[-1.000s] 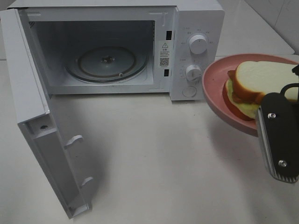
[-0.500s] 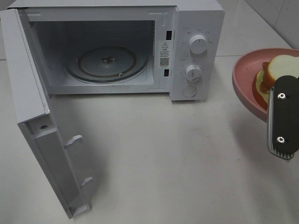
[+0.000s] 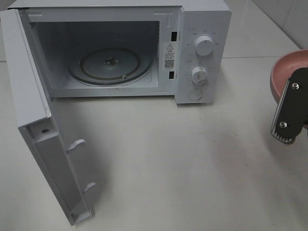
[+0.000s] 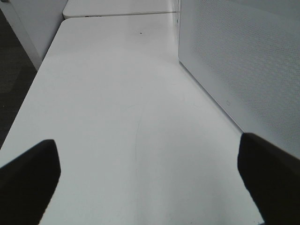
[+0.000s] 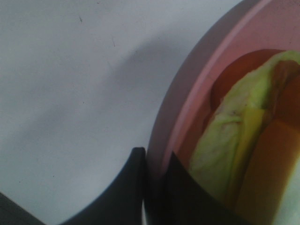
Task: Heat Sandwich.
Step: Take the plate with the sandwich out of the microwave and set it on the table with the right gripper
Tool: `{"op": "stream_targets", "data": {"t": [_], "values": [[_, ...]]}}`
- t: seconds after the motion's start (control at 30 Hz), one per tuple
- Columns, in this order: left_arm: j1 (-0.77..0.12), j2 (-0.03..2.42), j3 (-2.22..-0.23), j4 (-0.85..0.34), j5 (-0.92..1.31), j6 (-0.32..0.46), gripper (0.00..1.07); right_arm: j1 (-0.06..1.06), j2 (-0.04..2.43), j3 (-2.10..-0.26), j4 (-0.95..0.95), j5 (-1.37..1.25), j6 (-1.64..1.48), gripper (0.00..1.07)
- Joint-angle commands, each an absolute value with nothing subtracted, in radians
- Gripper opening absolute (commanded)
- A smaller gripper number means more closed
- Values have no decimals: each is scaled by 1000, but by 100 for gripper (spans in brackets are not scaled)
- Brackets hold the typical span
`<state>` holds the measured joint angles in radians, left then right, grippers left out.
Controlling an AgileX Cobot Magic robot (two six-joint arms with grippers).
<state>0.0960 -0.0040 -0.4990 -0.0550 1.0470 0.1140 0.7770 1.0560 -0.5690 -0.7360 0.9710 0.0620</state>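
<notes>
The white microwave (image 3: 202,53) stands at the back with its door (image 3: 43,139) swung wide open and its glass turntable (image 3: 109,65) bare. My right gripper (image 3: 288,111) is shut on the rim of the round pink plate (image 3: 285,72) and holds it raised at the right edge of the high view. The sandwich is out of that view; the right wrist view shows its yellow-green filling and orange crust (image 5: 234,140) lying on the plate (image 5: 197,93), with the fingers (image 5: 136,187) pinching the rim. My left gripper (image 4: 150,183) is open and empty beside the microwave's side wall (image 4: 243,61).
The open door juts forward over the left part of the white table (image 3: 183,163). The microwave's two knobs (image 3: 204,45) face forward. The table's edge and dark floor (image 4: 14,70) show in the left wrist view.
My right gripper has carried the plate to the right, away from the microwave, so the sandwich has left the high view. The microwave and its door have not moved.
</notes>
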Motion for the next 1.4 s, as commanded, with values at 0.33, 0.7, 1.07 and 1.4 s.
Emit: {"op": "stream_targets", "data": {"t": [0.33,0.7,1.07,1.4], "values": [[93,-25,-495,-62,1036,117,98,778,1199,-649,-777,1006,285,0],[93,-25,-495,-62,1036,117,98,710,1325,-665,-773,963,429,0],[93,-25,-495,-62,1036,117,98,457,1367,-665,-770,847,454,0],[93,-25,-495,-62,1036,117,98,329,1476,-665,-777,759,534,0]]}}
